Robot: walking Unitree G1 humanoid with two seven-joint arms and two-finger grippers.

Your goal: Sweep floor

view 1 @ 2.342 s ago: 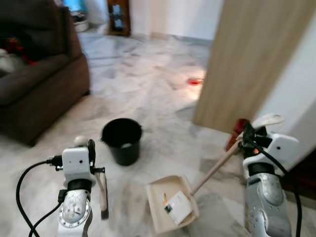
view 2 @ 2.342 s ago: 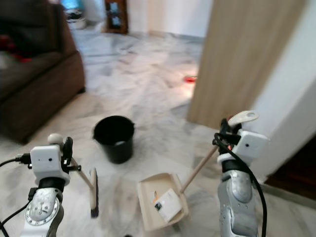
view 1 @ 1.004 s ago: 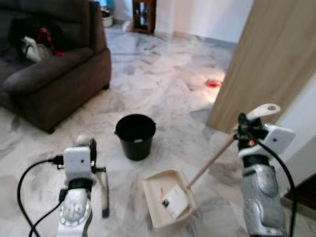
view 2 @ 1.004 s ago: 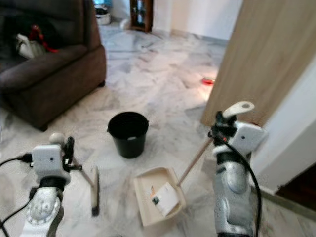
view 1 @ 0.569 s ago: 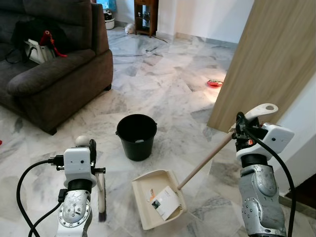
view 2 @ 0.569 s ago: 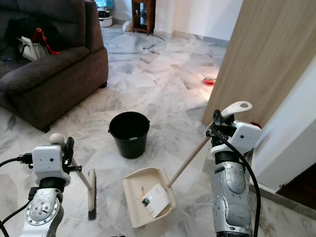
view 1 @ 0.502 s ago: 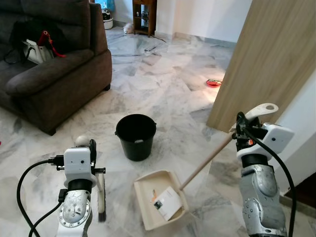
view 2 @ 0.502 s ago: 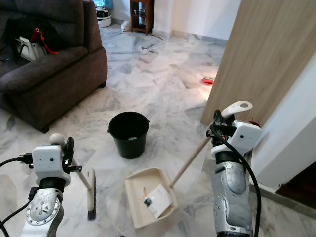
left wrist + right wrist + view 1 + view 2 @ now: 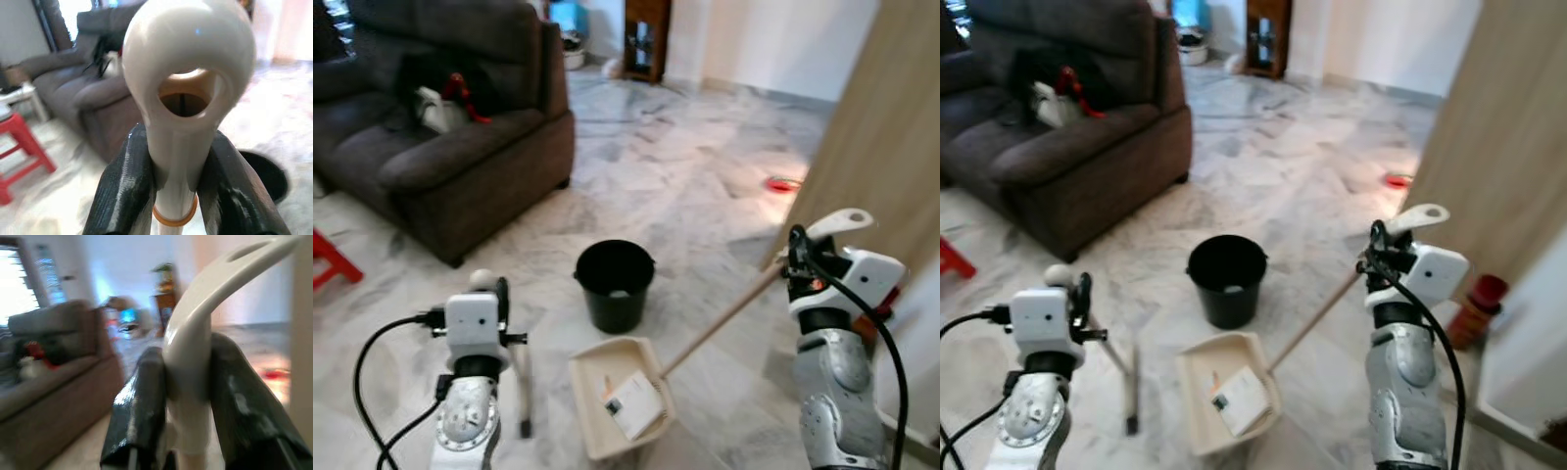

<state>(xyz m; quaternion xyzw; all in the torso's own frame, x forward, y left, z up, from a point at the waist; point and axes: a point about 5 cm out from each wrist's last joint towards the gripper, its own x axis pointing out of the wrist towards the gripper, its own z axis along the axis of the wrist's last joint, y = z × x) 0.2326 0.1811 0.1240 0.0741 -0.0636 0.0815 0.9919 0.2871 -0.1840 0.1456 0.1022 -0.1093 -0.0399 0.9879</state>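
Marble floor [image 9: 685, 196]; broom handle [image 9: 183, 122] clamped between left jaws.

My own wrists hide where my fingers meet both handles in the head views. The paper scrap [image 9: 631, 403] in the dustpan [image 9: 590, 428] carries print too small to read. The sofa [image 9: 460, 157] is cut off at the frame's edge.

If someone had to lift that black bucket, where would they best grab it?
Probably by the rim of the black bucket, coming straight down from above: it stands upright with its mouth open on the marble floor, just beyond the dustpan. No handle can be made out.
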